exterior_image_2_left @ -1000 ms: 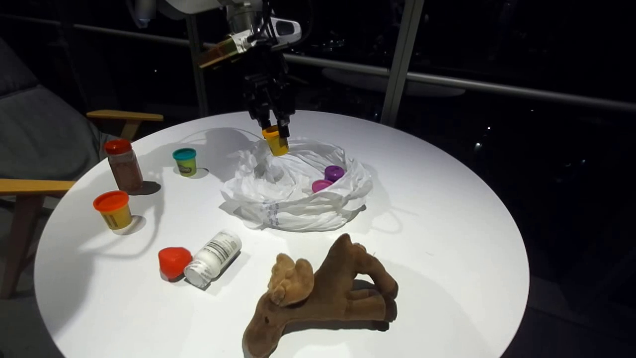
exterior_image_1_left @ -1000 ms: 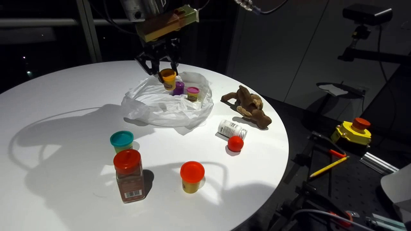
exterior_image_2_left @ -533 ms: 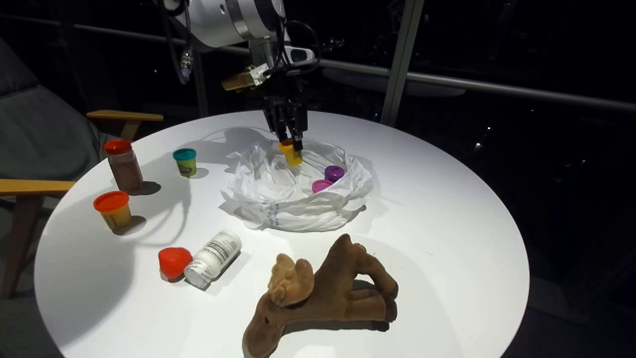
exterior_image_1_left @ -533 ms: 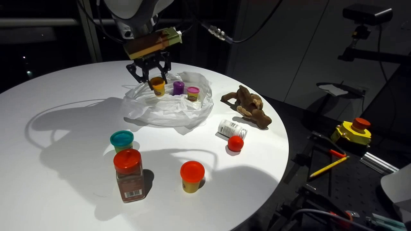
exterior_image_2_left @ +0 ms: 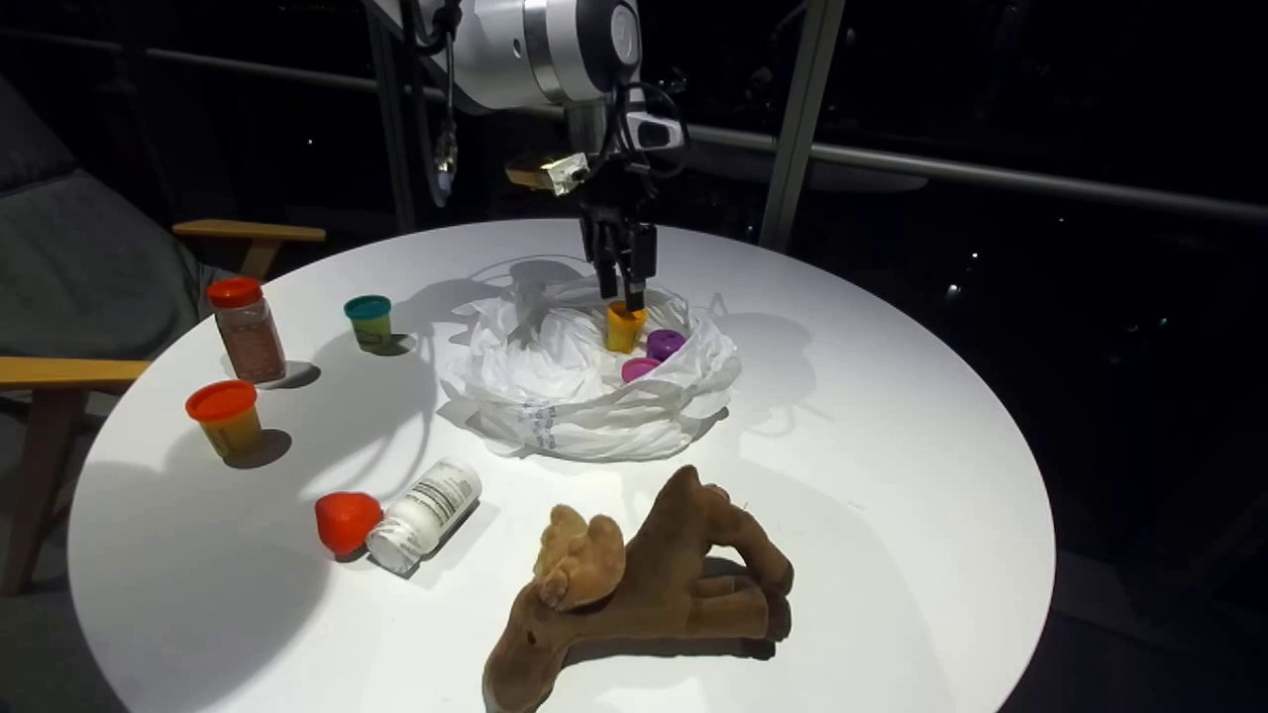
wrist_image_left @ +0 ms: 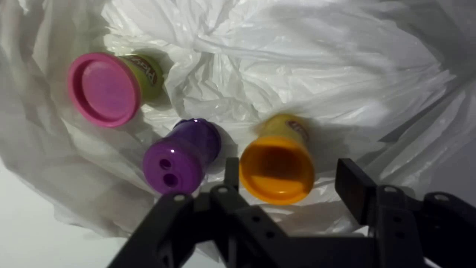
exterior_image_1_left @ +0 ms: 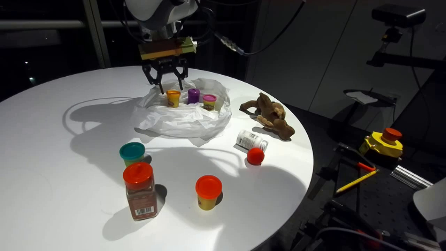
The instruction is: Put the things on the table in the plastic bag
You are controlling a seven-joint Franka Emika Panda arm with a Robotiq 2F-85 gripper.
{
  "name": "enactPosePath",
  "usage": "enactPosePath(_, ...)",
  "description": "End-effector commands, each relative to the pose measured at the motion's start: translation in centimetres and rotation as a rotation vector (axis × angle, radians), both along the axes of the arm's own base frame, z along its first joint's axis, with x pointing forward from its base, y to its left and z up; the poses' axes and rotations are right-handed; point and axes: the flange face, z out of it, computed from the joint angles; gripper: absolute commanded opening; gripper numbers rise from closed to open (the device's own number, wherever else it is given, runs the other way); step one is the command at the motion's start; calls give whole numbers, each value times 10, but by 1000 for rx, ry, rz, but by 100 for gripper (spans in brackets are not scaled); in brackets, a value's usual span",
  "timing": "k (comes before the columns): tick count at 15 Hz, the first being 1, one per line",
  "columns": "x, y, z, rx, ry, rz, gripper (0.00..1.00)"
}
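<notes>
In an exterior view, the round white tabletop gleams smooth under the light, broad grey shadows sprawling right across it. Toward the far side sits the crumpled plastic bag, mouth up, and in it stand the orange-lidded jar, the purple container and the pink-lidded jar. Right above the orange lid hangs the claw, jaws spread. Out on the white surface, the teal-lidded jar stands just behind the brown jar; the small red-lidded jar is alone; the white bottle lies beside the red ball; the stuffed moose lies near the rim. Beyond, a dim room: pale wall, camera on a mount, yellow box with a red button, pencil.

In an exterior view, dark windows back the scene, crossed by a metal rail and a slanting post. Over at the left, a grey chair with wooden armrests stands by the round edge.

In the wrist view, shiny white creases fill nearly everything, tabletop peeking in at the lower left. The fingers stand well apart, orange lid between them; one is right beside it, contact hard to tell, the other clear of it.
</notes>
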Motion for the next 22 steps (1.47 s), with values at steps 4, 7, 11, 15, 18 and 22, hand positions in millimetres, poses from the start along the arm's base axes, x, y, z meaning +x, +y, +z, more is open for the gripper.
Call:
enactPosePath(4, -3, 32, 55, 103, -22, -12, 100)
enactPosePath(7, -22, 99, 87, 127, 1, 119, 100)
enactPosePath(11, -62, 207, 96, 100, 63, 228, 100)
enactPosePath(15, -100, 274, 57, 20, 99, 278, 100)
enactPosePath(18, -115, 287, 27, -40, 105, 290, 100)
enactPosePath(22, -127, 279, 5, -116, 95, 264, 100)
